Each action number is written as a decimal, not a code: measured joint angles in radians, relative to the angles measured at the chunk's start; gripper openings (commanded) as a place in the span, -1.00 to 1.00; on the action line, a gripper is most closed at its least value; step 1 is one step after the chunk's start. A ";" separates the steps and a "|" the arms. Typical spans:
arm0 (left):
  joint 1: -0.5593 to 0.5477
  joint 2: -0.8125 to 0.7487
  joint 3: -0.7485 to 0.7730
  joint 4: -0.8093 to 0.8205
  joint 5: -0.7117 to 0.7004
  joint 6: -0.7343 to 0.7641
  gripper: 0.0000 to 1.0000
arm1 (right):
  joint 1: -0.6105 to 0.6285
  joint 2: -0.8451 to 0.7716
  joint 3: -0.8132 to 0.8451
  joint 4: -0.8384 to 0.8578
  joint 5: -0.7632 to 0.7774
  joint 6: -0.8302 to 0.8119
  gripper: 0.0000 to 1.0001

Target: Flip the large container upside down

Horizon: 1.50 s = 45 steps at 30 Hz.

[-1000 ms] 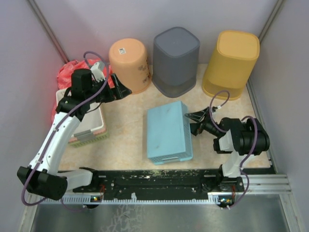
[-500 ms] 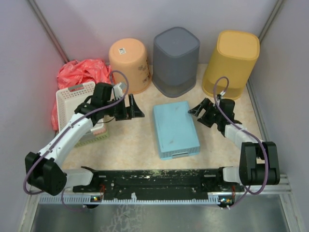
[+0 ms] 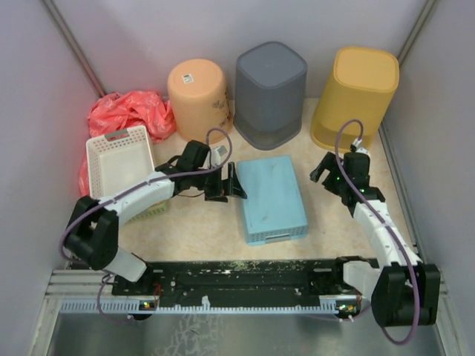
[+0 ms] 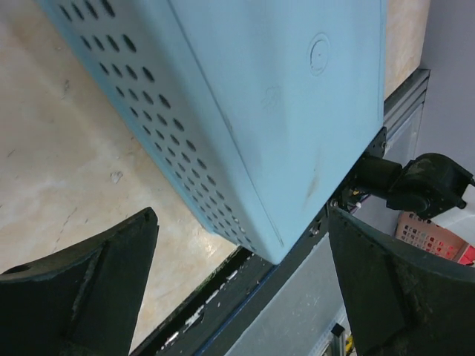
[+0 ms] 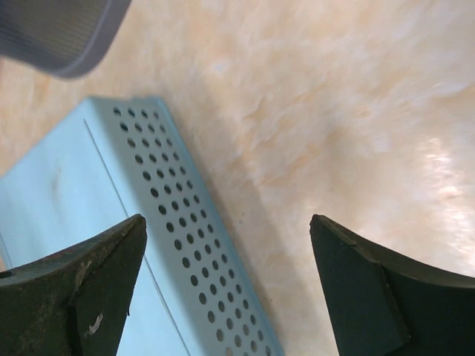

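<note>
Table [image 3: 193,222]: pale marbled top, arms mounted at the near edge.
Yellow bin [image 3: 360,93]: far right, base up.
Grey bin [image 3: 269,89]: far centre, base up, between the yellow bin and the orange bucket [image 3: 199,96], which is also base up.
Light-blue perforated container [image 3: 271,196]: mid-table, lying with its flat closed base facing up, long axis running roughly near to far, rows of holes along its side walls.
White slotted basket [image 3: 119,159]: left edge, tilted, partly resting on a red plastic bag [image 3: 126,111].
Left pincer [image 3: 226,184]: jaws spread wide, nothing held, just beside the container's left wall. Contact cannot be judged.
Right pincer [image 3: 326,172]: jaws wide, empty, near the container's far right corner, apart from it.
</note>
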 measured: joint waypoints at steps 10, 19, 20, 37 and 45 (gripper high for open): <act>-0.179 0.457 0.335 0.185 0.073 -0.047 0.99 | 0.000 -0.240 0.120 -0.169 0.250 0.002 0.82; -0.309 0.633 0.647 0.270 0.167 -0.055 0.99 | 0.000 -0.340 0.134 -0.270 0.340 -0.015 0.97; -0.299 0.604 0.616 0.273 0.171 -0.050 0.99 | 0.000 -0.341 0.133 -0.271 0.342 -0.019 0.97; 0.010 -0.175 0.337 -0.134 -0.283 0.178 1.00 | 0.407 0.069 0.150 0.045 -0.057 -0.135 0.97; 0.086 -0.184 0.283 -0.257 -0.421 0.179 1.00 | 0.381 0.399 0.234 0.064 0.162 -0.055 0.97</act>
